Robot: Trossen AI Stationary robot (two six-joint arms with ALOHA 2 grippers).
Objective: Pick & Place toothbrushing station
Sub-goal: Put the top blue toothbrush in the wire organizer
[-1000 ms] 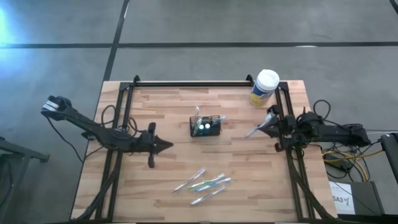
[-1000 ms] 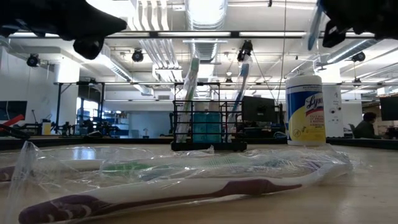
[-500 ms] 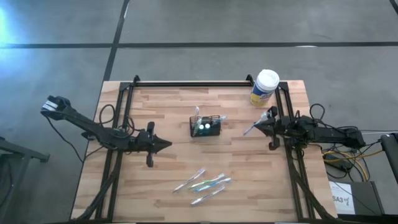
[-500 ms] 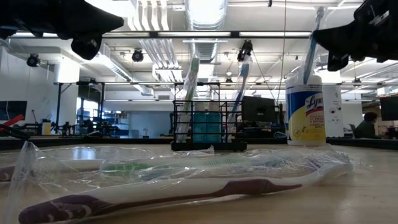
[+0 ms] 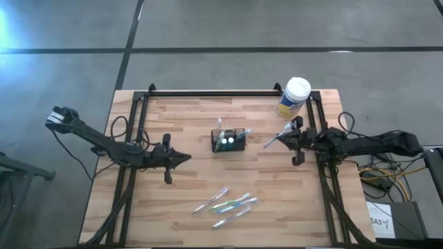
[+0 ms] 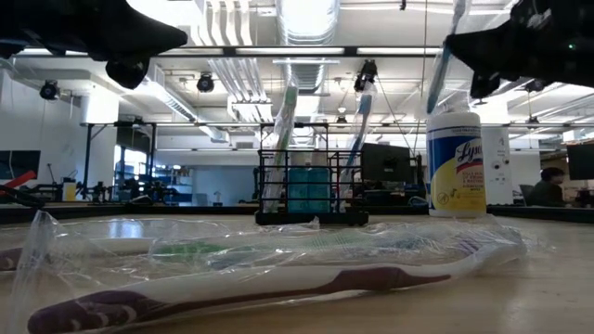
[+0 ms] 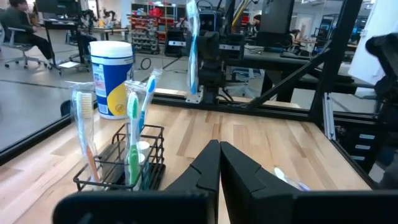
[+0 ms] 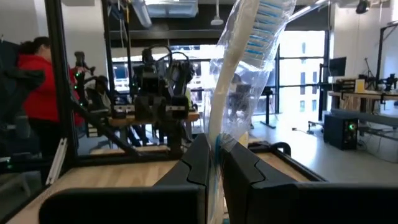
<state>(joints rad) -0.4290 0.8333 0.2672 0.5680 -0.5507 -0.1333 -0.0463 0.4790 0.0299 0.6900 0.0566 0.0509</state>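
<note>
While the left arm waits over the left half of the wooden table [image 5: 187, 117], its left gripper [image 5: 185, 160] hangs above bare wood left of centre, fingers pressed together with nothing between them; the left wrist view shows the two dark fingers [image 7: 239, 169] meeting at their tips. Near the middle of the table stands the toothbrushing station [image 5: 229, 141], a small black wire caddy, upright, with several toothbrushes standing in it: in the left wrist view an orange-handled toothbrush [image 7: 85, 134], a green-handled toothbrush [image 7: 132, 134] and a blue-handled toothbrush [image 7: 147, 93] rise from it. To the right of the caddy and apart from it, the right gripper [image 5: 291, 134] hangs above the table, its fingers clamped narrowly on a wrapped toothbrush [image 5: 277, 135], a white brush with blue bristles in clear plastic. In the right wrist view that brush [image 8: 233, 81] stands up from between the fingers, head uppermost; from above its free end points left toward the caddy, without touching it. At the far right corner stands a wipes canister [image 5: 295, 97] with a white lid and yellow label, just beyond the right gripper. On the near part of the table, slightly right of centre, lies a loose cluster of wrapped toothbrushes [image 5: 228, 205], well apart from both grippers. Someone in a red top [image 8: 37, 81] shows in the room beyond.
</note>
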